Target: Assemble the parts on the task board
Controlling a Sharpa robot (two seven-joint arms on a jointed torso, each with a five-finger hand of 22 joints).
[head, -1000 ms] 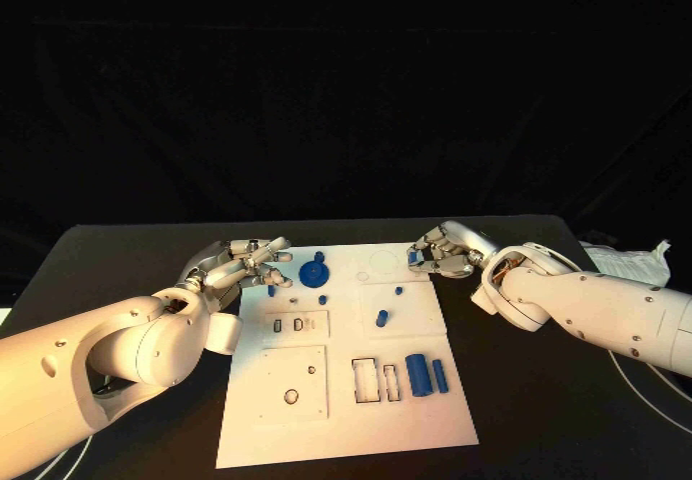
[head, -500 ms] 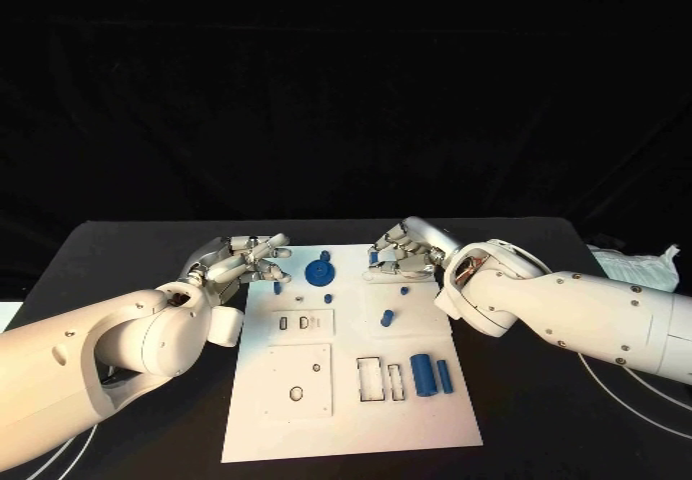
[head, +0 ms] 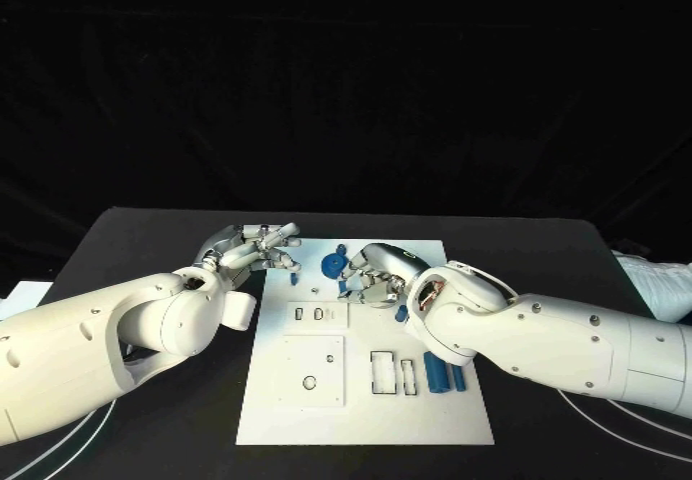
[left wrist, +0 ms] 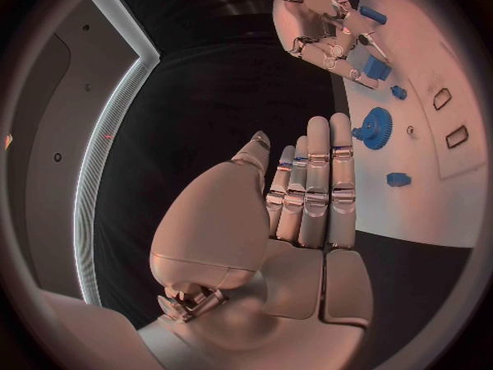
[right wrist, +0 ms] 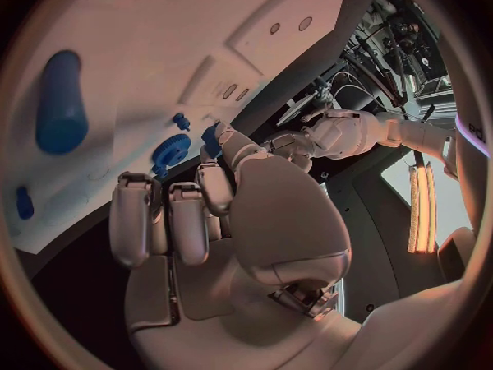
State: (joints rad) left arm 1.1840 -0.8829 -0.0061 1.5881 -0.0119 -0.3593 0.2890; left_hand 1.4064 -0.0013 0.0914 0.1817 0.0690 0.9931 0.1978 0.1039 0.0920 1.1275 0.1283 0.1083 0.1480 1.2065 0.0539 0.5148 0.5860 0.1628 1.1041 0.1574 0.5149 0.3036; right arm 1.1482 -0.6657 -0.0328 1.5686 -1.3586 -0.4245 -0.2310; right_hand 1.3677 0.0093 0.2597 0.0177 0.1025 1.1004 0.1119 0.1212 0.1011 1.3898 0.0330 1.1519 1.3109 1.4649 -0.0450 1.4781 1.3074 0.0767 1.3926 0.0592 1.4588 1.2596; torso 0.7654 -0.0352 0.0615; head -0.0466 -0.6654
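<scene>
Task board: the white rectangular plate [head: 310, 405] is lying flat in the middle of the black table [head: 159, 235], its recesses and slots facing up.

Gear: the round blue toothed part [head: 333, 264] is sitting near the far end of the task board, between the two hands; it is also showing in the left wrist view [left wrist: 376, 127] and the right wrist view [right wrist: 169, 150].

Other parts: the two blue cylinders [head: 437, 376] are lying side by side by the board's right edge, and a small blue peg [left wrist: 399, 178] is resting on the board near the gear.

Left hand: the silver left hand [head: 248, 251] is hovering at the board's far left corner, holding nothing; its fingers [left wrist: 316, 191] are lying straight and pressed together.

Right hand: the silver right hand [head: 371, 274] is hanging over the far end of the board just beside the gear; its fingers [right wrist: 171, 219] are curling inward, and whether they are pinching anything I cannot tell.

Handling: the gear is looking like light, rigid plastic, smooth and likely to slip, so a pinch across its toothed rim should be gripping best.

Caution: the parts probably seat only when held square to their recesses.
</scene>
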